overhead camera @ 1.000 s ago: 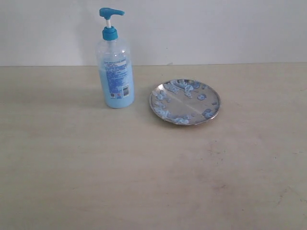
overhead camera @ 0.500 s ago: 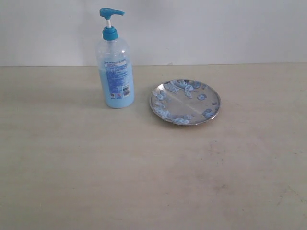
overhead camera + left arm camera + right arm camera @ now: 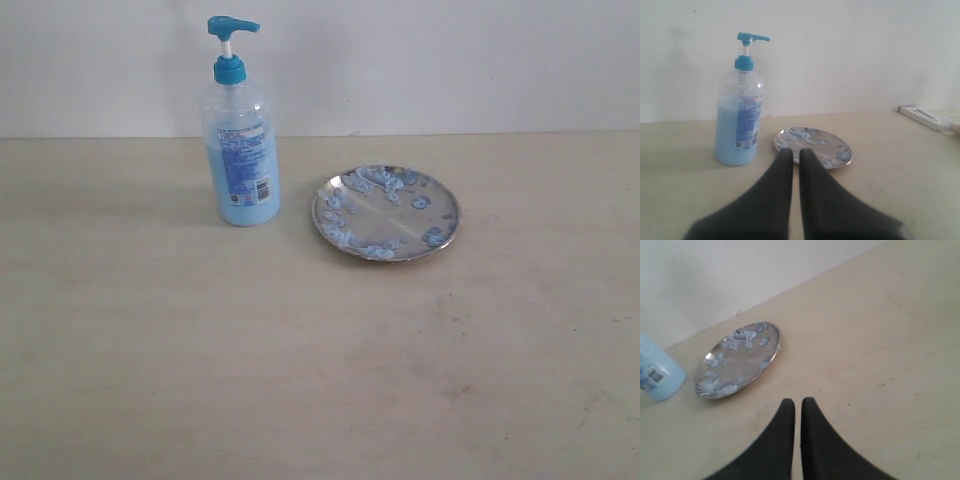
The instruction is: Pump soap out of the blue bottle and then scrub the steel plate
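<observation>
The blue bottle [image 3: 240, 140] stands upright at the back left of the table, its pump head [image 3: 230, 28] raised; light blue soap [image 3: 240, 205] fills its lower half. To its right lies the steel plate [image 3: 386, 212], dotted with pale blue blobs. Neither gripper shows in the exterior view. In the left wrist view my left gripper [image 3: 796, 151] is shut and empty, short of the plate [image 3: 815, 145] and the bottle [image 3: 739, 125]. My right gripper [image 3: 798, 402] is shut and empty over bare table, apart from the plate [image 3: 737, 359].
A pale wall rises behind the table's back edge. A white flat object [image 3: 926, 117] lies at the far side of the table in the left wrist view. The wooden tabletop [image 3: 320, 370] stretches wide in front of bottle and plate.
</observation>
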{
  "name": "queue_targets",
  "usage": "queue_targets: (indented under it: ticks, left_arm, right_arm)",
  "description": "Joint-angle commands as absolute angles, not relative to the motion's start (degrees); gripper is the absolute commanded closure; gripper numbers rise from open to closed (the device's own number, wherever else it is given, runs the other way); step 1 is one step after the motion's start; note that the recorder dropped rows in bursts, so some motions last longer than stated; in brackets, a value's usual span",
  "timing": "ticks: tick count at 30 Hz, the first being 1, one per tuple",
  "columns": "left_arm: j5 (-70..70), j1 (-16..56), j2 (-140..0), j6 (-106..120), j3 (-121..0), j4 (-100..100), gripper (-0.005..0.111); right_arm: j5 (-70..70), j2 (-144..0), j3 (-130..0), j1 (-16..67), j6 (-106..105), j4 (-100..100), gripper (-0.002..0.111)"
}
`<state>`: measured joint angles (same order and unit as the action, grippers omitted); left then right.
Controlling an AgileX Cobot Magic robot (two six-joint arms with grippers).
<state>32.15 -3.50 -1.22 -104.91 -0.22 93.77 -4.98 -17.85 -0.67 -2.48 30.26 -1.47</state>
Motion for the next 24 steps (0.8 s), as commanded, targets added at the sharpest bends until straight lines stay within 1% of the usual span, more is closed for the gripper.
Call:
queue_targets:
  ticks: [1,7,10,13,16,24]
  left_arm:
    - [32.1,-3.8,-1.2,-105.3,0.0,93.8,0.103]
    - [33.2,-3.8,-1.2,-105.3,0.0,93.8,0.103]
    - [33.2,-3.8,-1.2,-105.3,0.0,93.8,0.103]
    - [33.6,-3.8,-1.2,-105.3,0.0,93.8,0.103]
    - [33.8,-3.8,-0.6,-105.3,0.0,94.3,0.103]
    - [34.4,-3.8,-0.4,-105.3,0.0,94.0,0.103]
  right_arm:
    - [-6.8,-17.9,-0.5,-2.9,37.6,-1.5,0.109]
    - [-9.3,-17.5,-0.5,-2.9,33.2,-3.2,0.109]
    - [-10.8,-11.4,-0.5,-2.9,23.4,-6.3,0.109]
    - [-16.8,-0.7,-0.5,-2.9,14.3,-8.2,0.109]
    - [-22.8,0.0,-0.5,-2.7,13.9,-9.5,0.109]
    - [-21.3,0.0,0.0,-2.1,12.5,-9.2,0.109]
